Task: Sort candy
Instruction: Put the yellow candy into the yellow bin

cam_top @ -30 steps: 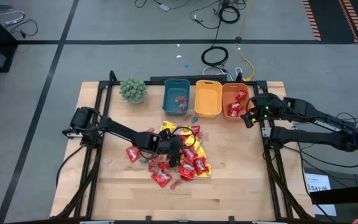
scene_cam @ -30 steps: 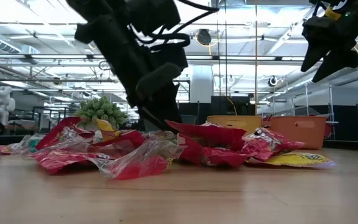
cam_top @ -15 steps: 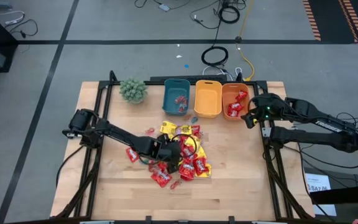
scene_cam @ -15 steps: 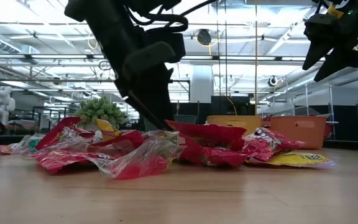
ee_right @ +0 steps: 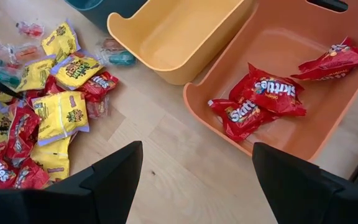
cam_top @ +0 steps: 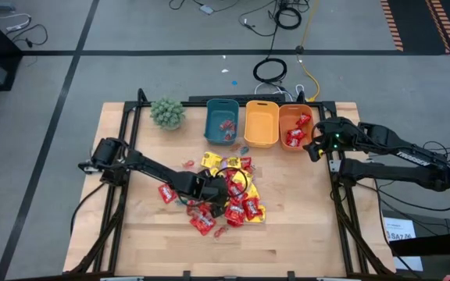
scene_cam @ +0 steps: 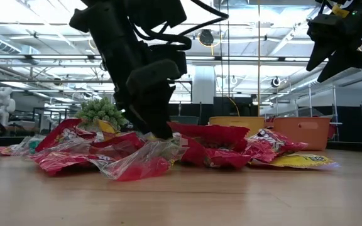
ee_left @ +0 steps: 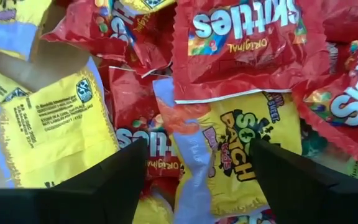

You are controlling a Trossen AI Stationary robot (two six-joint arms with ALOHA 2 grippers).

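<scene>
Since the earlier frame, we see the left gripper (cam_top: 223, 193) sunk lower into the candy (cam_top: 223, 195); its jaws stand apart over a yellow packet (ee_left: 238, 149), clamping nothing. We find the right gripper (cam_top: 316, 148) spread wide and empty at 3 o'clock of the orange bin (cam_top: 294, 127), which holds red packets (ee_right: 258, 99). The candy heap lies mid-table on the wooden table (cam_top: 139, 234). Beyond, a lit workshop hall (scene_cam: 43, 75) shows.

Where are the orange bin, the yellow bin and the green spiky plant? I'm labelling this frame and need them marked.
orange bin (ee_right: 328, 124): right wrist view, on its bare floor.
yellow bin (cam_top: 261, 125): high view, on its inside floor.
green spiky plant (cam_top: 167, 112): high view, on the middle of its top.
</scene>
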